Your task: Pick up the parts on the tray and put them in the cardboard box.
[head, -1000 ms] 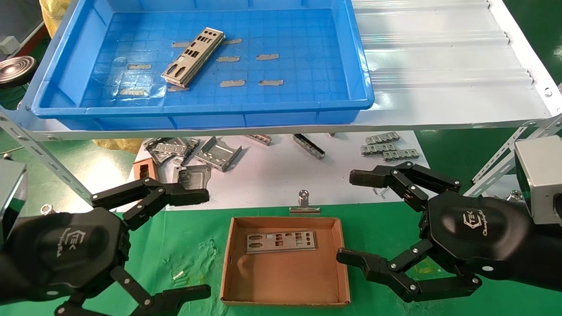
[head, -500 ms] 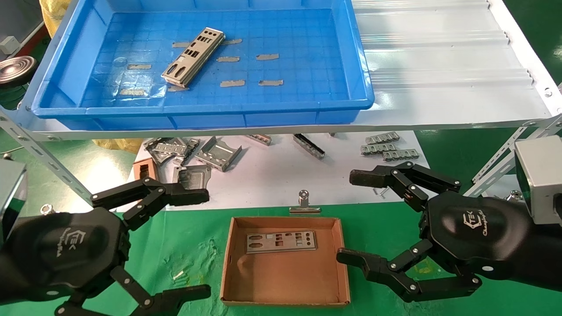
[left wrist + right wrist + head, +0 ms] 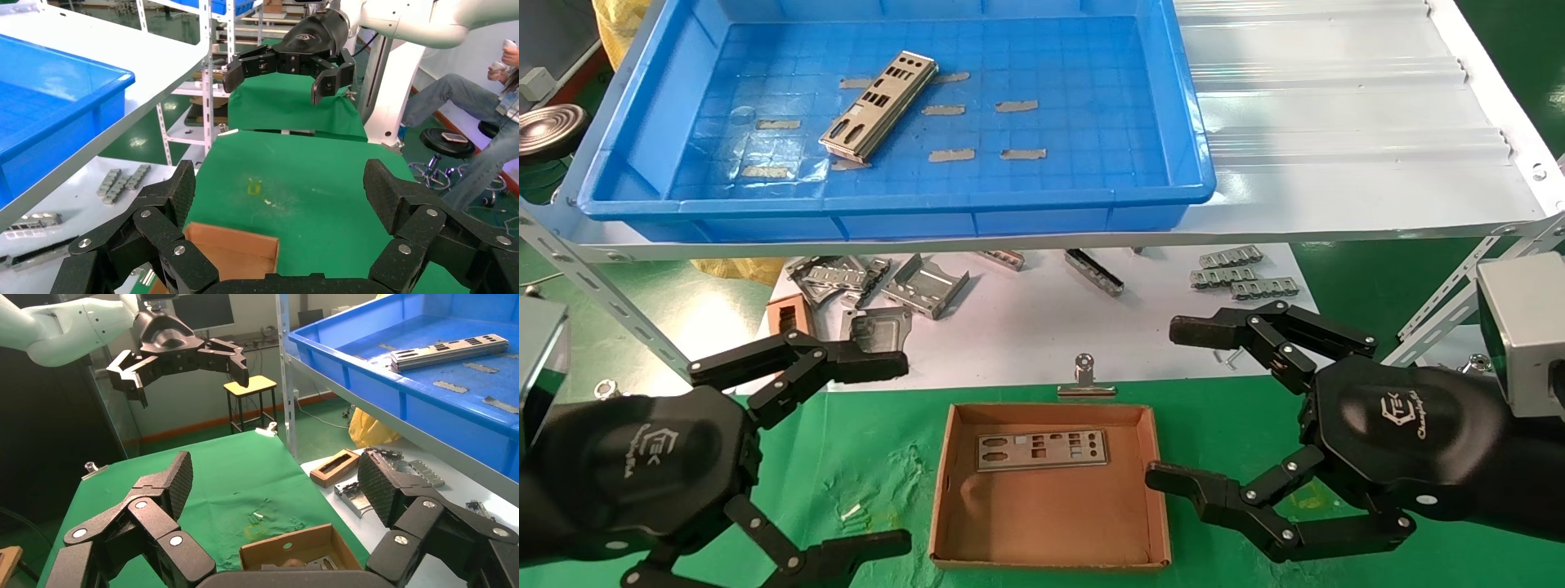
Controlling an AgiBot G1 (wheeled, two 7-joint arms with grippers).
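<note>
Both pincers wide open, holding nothing. Left pincer (image 3: 891, 453) sits lower left of the head view, above the green worktop (image 3: 870, 457), just left of the cardboard box (image 3: 1050, 535). Right pincer (image 3: 1173, 404) sits lower right, just right of the box, its lower finger close to the box's right wall; cannot tell if it touches.

Cardboard box is at bottom centre on the green cloth, open top. One part (image 3: 1042, 449) lies flat inside it, along the far wall, long side running left-right. Rest of the box floor is bare cardboard.

Blue tray (image 3: 1197, 163) fills the upper left on a white shelf (image 3: 1336, 122). A stack of such parts lies on the tray floor, left of centre, angled diagonally, among grey tape scraps (image 3: 1017, 105).

Below the shelf, on a white sheet (image 3: 1026, 335), mid frame: bent metal brackets (image 3: 923, 286), slotted strips (image 3: 1238, 273), a small brown frame piece (image 3: 789, 314). A metal clip (image 3: 1084, 380) sits just beyond the box's far wall.

Left wrist view: box corner (image 3: 232, 251) between the open fingers, right pincer (image 3: 287, 73) further off. Right wrist view: box (image 3: 294, 551) between the fingers, tray parts (image 3: 450, 350) upper right.
</note>
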